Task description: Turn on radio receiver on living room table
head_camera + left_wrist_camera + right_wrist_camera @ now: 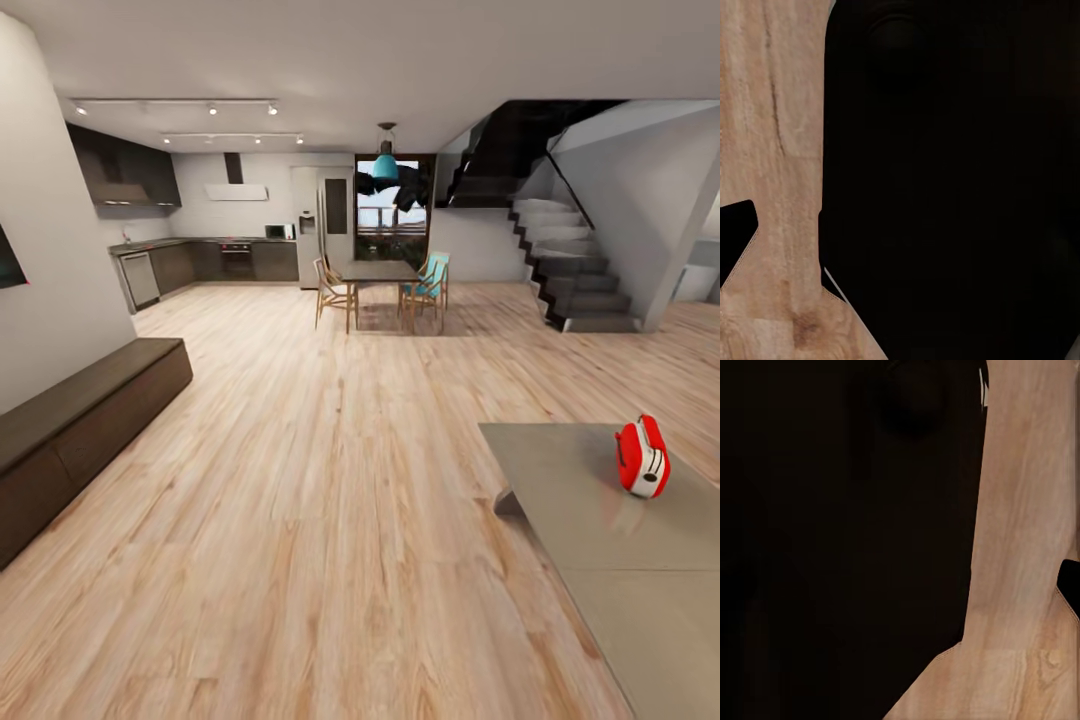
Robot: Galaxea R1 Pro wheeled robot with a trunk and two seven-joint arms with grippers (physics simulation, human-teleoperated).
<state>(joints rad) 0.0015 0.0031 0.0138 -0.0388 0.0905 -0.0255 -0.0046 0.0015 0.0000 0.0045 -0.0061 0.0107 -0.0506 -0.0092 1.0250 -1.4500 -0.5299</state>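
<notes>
Both wrist views: dark robot body against wood plank floor (772,112); end effector state cannot be told on either arm. Head view: radio receiver (641,458) stands upright on the table (600,540) near its far right edge, low right in view. Beyond, dining table with chairs (380,285), kitchen units (215,260), staircase (570,260). Dark low bench (80,420) along left wall.

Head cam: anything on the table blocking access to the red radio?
Nothing visible does. The radio receiver stands alone on the grey table, near its far right part; the tabletop around it is bare, and open wood floor leads up to the table's near edge. The wrist views give only floor and dark robot body, so jaws can't be judged.
</notes>
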